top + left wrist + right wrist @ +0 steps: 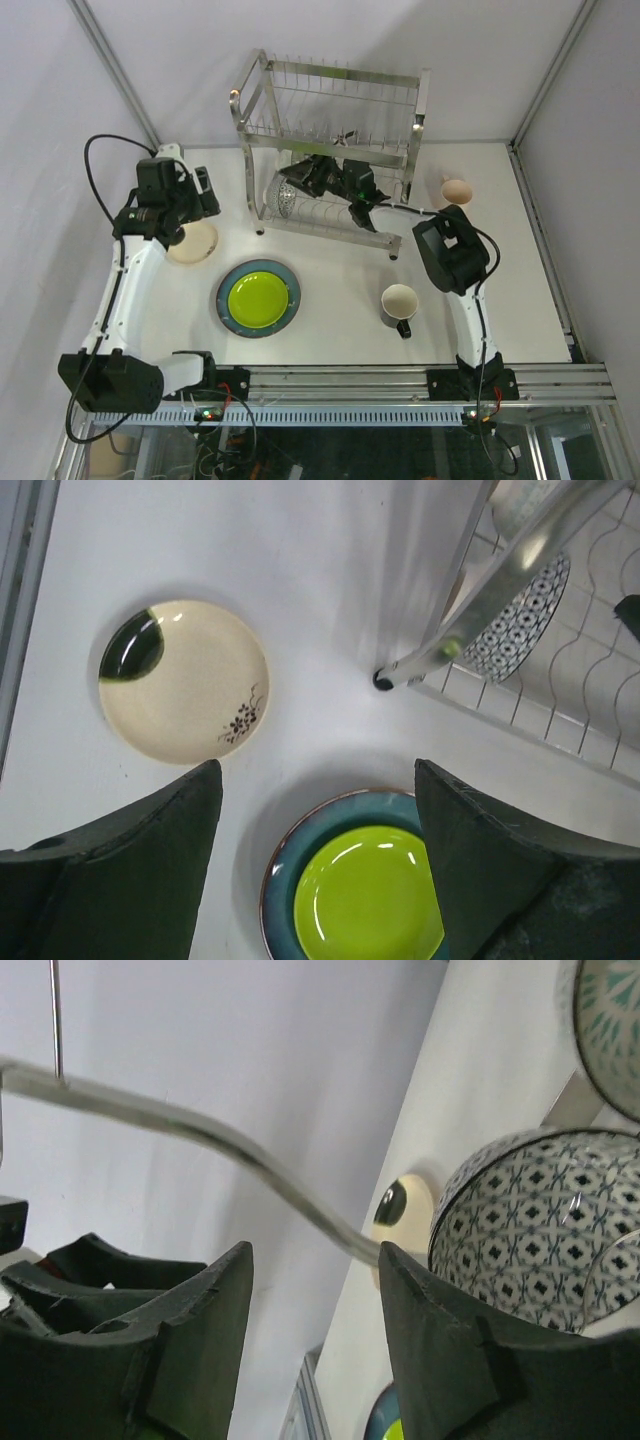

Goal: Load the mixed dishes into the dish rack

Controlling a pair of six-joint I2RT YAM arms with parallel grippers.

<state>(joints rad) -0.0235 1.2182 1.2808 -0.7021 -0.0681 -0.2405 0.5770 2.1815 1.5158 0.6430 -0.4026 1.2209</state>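
Only partly visible behind dish rack (500, 580) post: patterned bowl (525, 625)

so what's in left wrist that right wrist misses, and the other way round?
Left wrist only: the dish rack's foot; the flower mark on the cream plate; the lime-green plate sitting in the blue-grey plate.
Right wrist only: right gripper, open beside the patterned bowl; another patterned dish top right, unclear which.
Both: open left gripper, bowl in the rack, cream plate, rack wire. Right wrist gets only a sliver of the stacked plates.
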